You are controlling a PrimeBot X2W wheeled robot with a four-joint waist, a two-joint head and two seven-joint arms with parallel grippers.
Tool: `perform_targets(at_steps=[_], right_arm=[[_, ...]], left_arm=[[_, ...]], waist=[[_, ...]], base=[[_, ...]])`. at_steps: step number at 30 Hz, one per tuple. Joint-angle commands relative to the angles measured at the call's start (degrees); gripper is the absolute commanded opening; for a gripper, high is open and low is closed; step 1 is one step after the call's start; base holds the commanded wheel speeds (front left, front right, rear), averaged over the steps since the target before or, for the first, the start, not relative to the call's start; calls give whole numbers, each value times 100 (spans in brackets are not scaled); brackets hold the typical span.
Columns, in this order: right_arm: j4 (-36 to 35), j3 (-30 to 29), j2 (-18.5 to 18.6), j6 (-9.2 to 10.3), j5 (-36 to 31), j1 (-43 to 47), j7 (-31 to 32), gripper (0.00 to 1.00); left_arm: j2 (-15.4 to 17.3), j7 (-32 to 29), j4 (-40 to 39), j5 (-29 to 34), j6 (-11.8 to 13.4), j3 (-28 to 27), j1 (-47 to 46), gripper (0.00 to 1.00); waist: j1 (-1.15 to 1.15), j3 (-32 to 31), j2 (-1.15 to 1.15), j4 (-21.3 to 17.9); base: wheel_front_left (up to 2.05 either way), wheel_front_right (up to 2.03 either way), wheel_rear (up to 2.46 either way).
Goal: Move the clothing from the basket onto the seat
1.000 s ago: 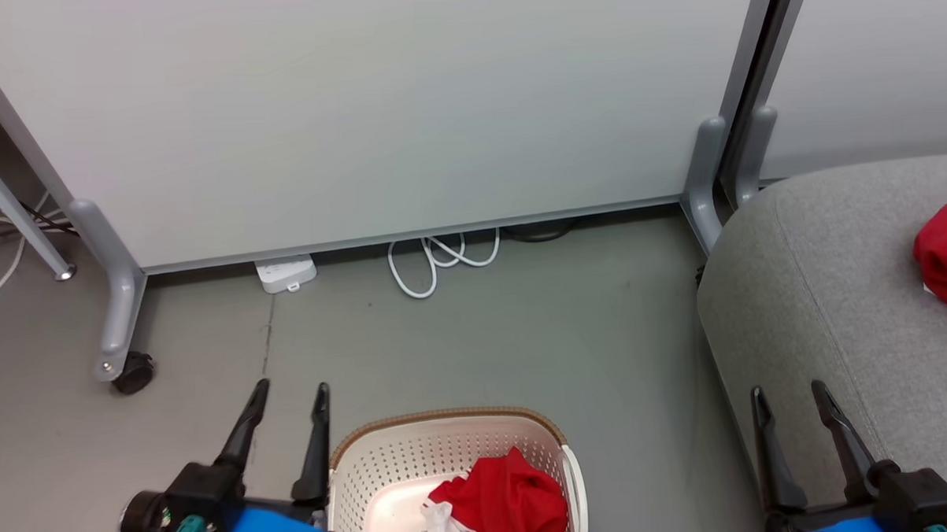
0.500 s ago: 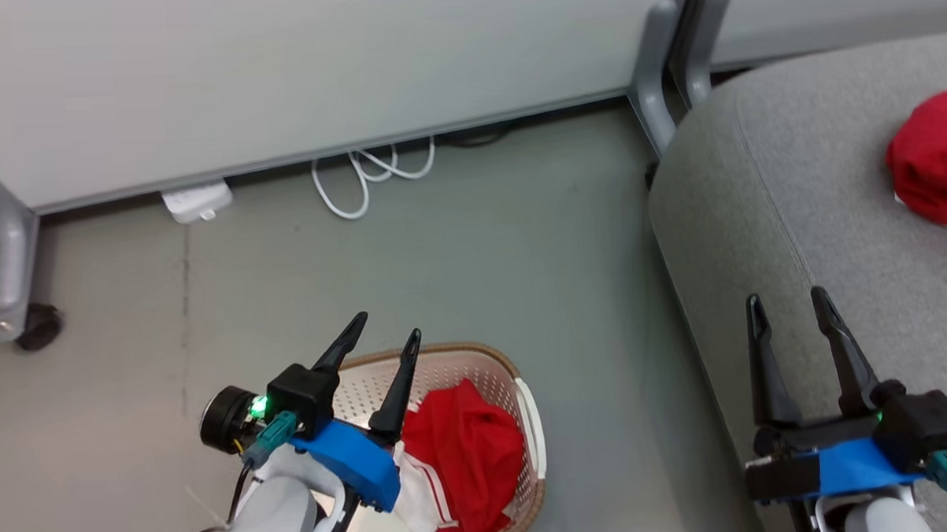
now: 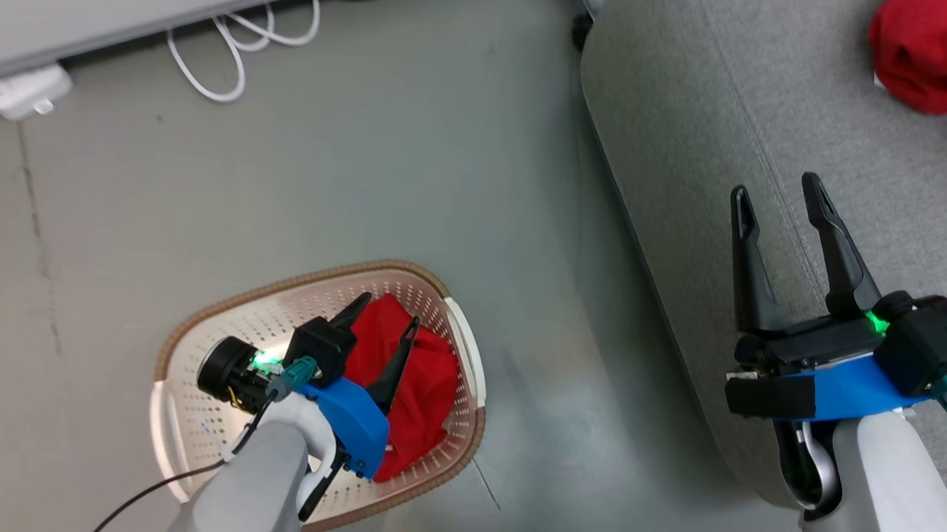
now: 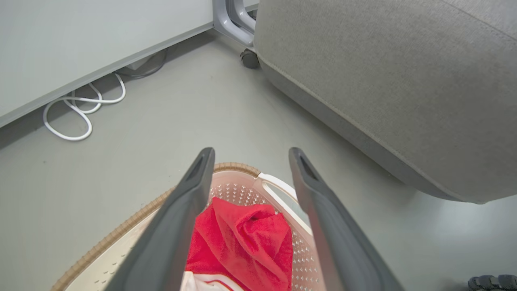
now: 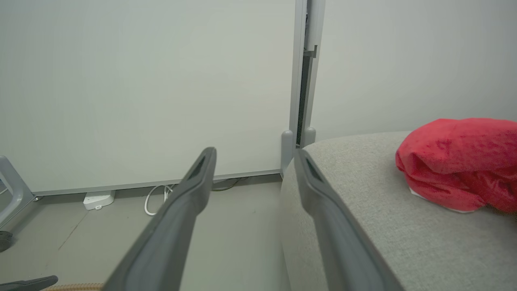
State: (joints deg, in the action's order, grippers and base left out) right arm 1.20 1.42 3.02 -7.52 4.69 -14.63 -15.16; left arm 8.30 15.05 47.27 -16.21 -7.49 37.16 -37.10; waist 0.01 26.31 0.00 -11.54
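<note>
Over the basket [image 3: 301,278], the left end effector [image 3: 389,310] gapes empty above the clothing [image 3: 422,386]; right end effector [image 3: 775,186] released.

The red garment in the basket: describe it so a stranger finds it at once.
Left of the large light-grey upholstered seat, a cream-white perforated plastic basket with a brown woven-look rim stands on the floor. The crumpled bright red fabric garment lies inside it, beneath the open left gripper. The other red garment lies up on the seat.
</note>
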Motion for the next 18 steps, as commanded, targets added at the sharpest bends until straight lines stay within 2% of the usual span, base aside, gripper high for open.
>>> perform_targets(at_steps=[1,18], right_arm=[[-25,19,-22,6,24,-113,0,100],[-328,102,-22,6,38,-741,0,100]], left_arm=[[54,19,55,-41,4,45,-137,100],[347,18,1179,-634,4,1229,-1229,100]], waist=[[-1,337,0,-177],[-1,1751,0,-376]], base=[[0,0,0],[0,0,0]])
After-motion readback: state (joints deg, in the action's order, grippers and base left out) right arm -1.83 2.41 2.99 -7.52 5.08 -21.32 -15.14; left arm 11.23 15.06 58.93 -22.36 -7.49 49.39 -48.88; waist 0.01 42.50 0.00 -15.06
